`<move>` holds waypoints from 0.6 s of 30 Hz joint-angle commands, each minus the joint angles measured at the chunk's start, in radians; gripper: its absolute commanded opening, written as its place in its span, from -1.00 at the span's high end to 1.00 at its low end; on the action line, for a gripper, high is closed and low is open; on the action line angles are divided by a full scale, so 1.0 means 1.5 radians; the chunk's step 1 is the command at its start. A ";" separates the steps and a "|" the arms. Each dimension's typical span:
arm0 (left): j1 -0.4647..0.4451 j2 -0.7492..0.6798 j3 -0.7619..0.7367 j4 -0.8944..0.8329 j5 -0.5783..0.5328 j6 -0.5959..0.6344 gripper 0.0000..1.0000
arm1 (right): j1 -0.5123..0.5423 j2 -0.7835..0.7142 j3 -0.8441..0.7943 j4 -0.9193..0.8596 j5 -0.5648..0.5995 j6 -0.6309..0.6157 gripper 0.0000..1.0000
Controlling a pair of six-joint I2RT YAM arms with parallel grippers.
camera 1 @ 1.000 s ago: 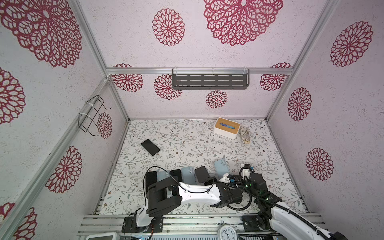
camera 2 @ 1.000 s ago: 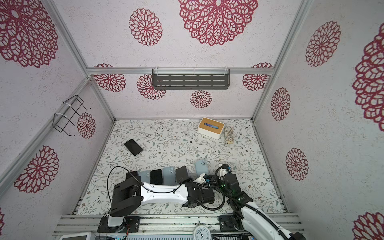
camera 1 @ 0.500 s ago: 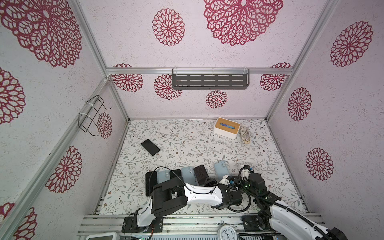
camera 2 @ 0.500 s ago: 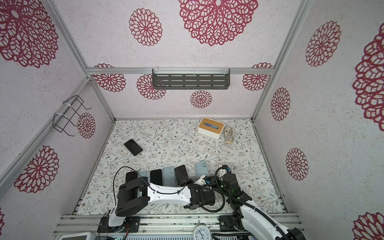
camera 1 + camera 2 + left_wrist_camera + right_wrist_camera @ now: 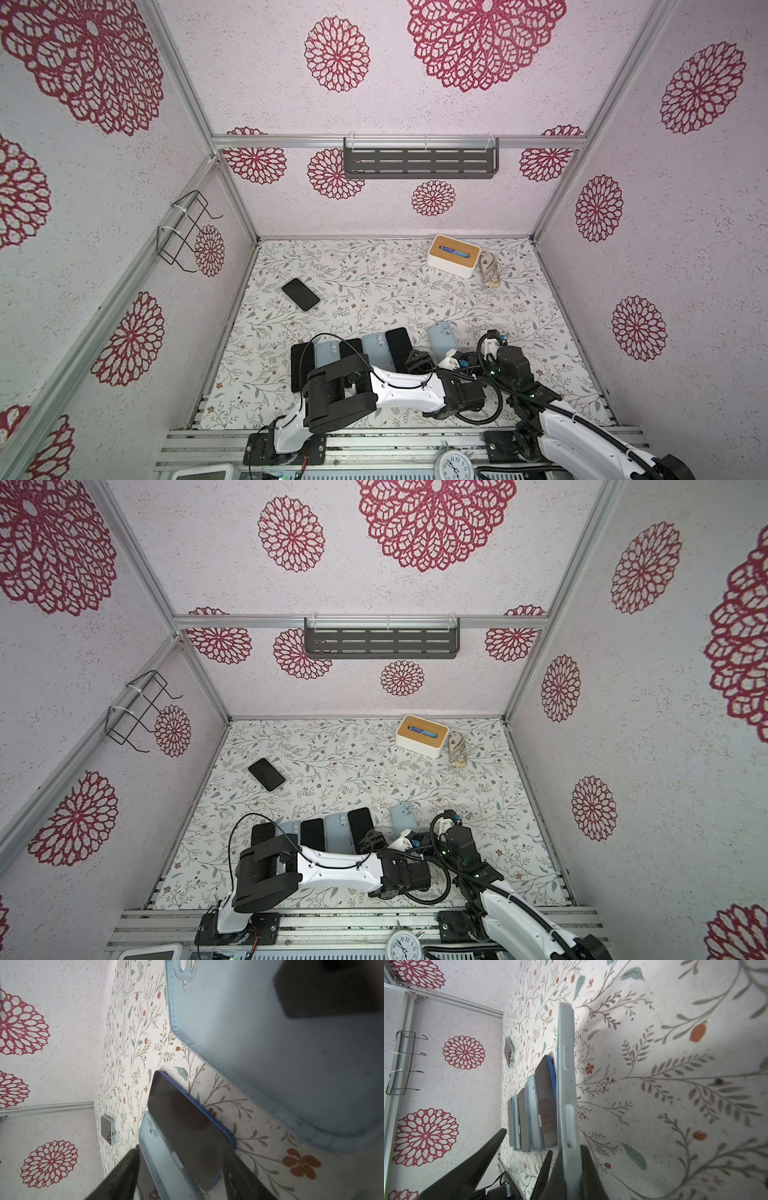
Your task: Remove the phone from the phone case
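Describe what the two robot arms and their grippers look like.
The left arm and the right arm have smooth white link shells joined by boxy black joint housings. A thin black cable loops over the left one. A ribbed black hose arcs over the right one, near small green lights. The fingers are dark, flat and tapering.

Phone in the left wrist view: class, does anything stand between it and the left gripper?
Hardly. The phone lies between the left gripper's open fingers; only a pale case, partly under the phone, and the edge of another dark phone show between it and one finger.
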 commanded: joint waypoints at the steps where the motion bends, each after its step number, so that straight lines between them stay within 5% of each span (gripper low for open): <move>1: -0.006 -0.004 -0.010 -0.018 -0.009 -0.013 -0.43 | 0.001 0.006 0.015 0.035 -0.017 -0.026 1.00; 18: 0.037 -0.327 -0.164 -0.008 -0.023 -0.225 -1.00 | 0.006 0.218 0.035 0.216 -0.040 -0.050 1.00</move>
